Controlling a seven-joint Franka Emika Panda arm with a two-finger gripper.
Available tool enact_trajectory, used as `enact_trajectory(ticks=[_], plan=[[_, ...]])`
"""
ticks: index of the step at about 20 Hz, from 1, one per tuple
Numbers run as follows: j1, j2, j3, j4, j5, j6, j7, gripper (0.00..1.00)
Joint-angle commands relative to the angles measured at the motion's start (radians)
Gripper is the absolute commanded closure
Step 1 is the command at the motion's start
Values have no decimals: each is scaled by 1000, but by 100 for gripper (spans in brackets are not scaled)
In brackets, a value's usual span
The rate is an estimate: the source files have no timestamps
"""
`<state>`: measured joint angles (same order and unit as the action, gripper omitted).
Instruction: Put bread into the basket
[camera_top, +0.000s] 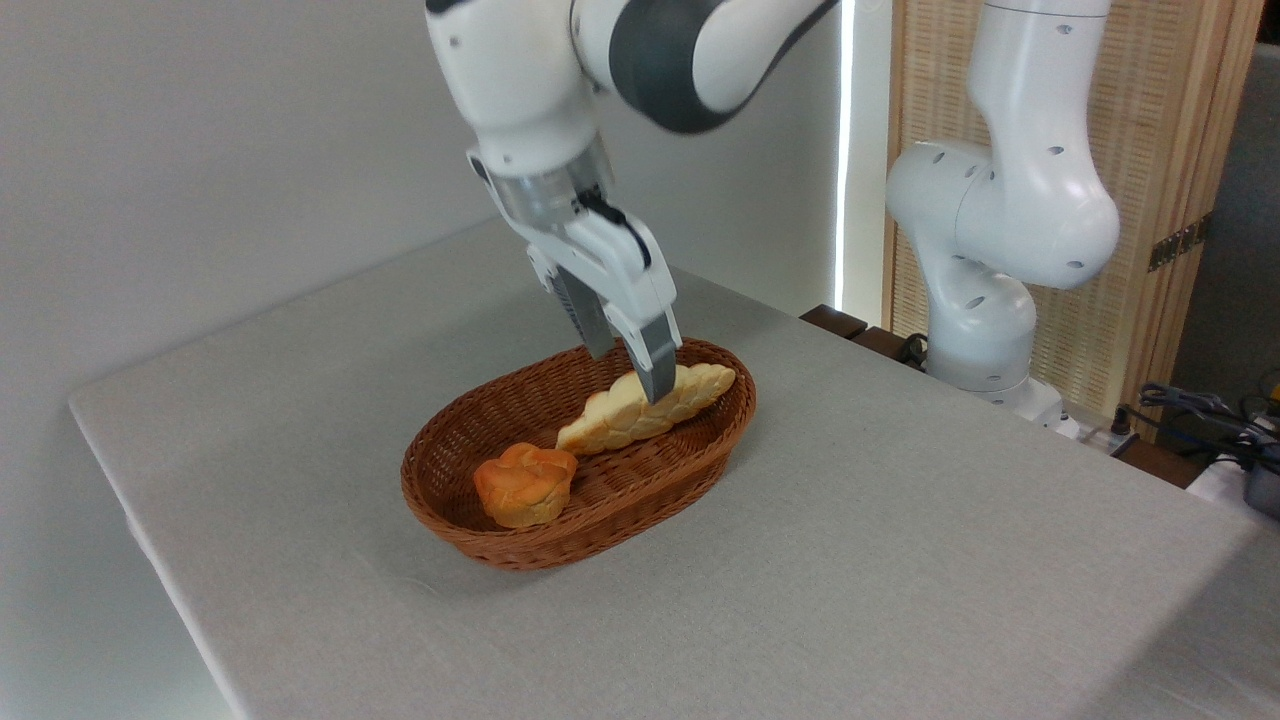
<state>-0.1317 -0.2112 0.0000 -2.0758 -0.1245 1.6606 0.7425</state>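
Brown woven wicker basket, rough matt weave, pale braided bread with a faint sheen (browned bumps), matt grey cloth-covered table, glossy white plastic arm

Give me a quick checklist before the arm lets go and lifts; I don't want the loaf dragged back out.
1. Loaf inside the basket: ok.
2. Loaf resting on the basket, not hanging: ok; its right end leans on the far rim.
3. Pincer released: ok; its fingers straddle the loaf.
4. Bun clear of the pincer: ok.
5. Space above free for lifting: ok.
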Motion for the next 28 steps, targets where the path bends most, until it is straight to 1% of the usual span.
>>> enact_trajectory(ticks=[1,2,3,4,5,8,9,10,12,13,15,18,21,28], plan=[[21,-16,12,115,86,-4,29,0],[23,-11,18,144,120,5,59,0],[30,-5,20,173,140,10,99,0],[37,3,25,203,144,11,136,0],[37,16,44,230,141,11,152,0],[40,61,63,316,132,11,152,0],[50,79,69,348,128,10,150,0],[69,93,66,368,108,7,147,0],[98,102,69,396,25,1,144,0],[110,107,69,404,2,-5,141,0],[113,115,64,416,-4,-33,129,0],[113,154,52,463,5,-76,29,0],[112,156,34,462,28,-77,24,0],[101,156,17,450,111,-78,21,0]])
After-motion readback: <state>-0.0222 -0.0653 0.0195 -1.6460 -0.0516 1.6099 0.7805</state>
